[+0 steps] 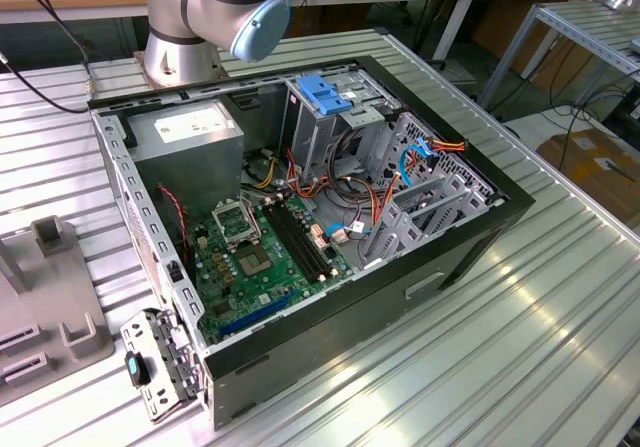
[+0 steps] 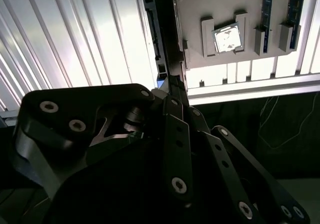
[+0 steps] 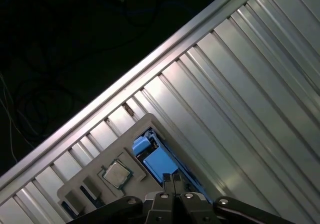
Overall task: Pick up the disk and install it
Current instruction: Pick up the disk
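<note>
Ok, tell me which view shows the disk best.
The first wrist view: the disk sits in a slot of the grey holder, its blue rail facing the camera. The second wrist view catches it edge-on, a thin dark strip with blue at its end.

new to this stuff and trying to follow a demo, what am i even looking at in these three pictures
You are looking at one robot arm working next to an open computer case on a ribbed metal table. The exterior view comes from a camera off the arm and shows the whole case. Both wrist views come from cameras riding on the arm, looking past its black gripper. Below the gripper lies a grey holder tray with a square processor chip in one pocket. Right at the gripper's tip is a blue-edged part standing in a slot of the tray. This looks like the disk that is to be installed. The gripper does not have hold of it. The disk appears to sit in the tray, not in the case.
</note>
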Tool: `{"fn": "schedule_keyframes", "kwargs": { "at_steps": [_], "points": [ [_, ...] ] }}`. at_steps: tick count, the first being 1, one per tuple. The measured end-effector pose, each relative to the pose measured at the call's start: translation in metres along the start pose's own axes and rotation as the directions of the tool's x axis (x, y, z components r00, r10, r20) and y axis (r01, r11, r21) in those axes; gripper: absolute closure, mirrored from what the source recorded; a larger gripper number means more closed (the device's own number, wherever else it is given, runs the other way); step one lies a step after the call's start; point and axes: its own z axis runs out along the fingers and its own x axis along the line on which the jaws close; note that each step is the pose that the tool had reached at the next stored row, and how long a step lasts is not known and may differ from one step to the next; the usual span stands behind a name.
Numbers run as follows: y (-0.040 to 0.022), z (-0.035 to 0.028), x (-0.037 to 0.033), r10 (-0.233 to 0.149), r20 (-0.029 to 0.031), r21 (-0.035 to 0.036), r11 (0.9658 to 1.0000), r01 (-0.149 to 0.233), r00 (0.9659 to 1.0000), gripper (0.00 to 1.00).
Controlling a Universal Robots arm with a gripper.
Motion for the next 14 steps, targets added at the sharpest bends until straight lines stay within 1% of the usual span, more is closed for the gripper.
{"fn": "schedule_keyframes", "kwargs": {
  "at_steps": [6,14],
  "points": [
    [0.0,0.0001,0.0,-0.027,-0.0007,-0.0003,0.9996,0.027,0.9996,0.89],
    [0.0,0.0002,0.0,-0.074,-0.0019,-0.0008,0.9973,0.074,0.9972,0.89]
  ]
}}
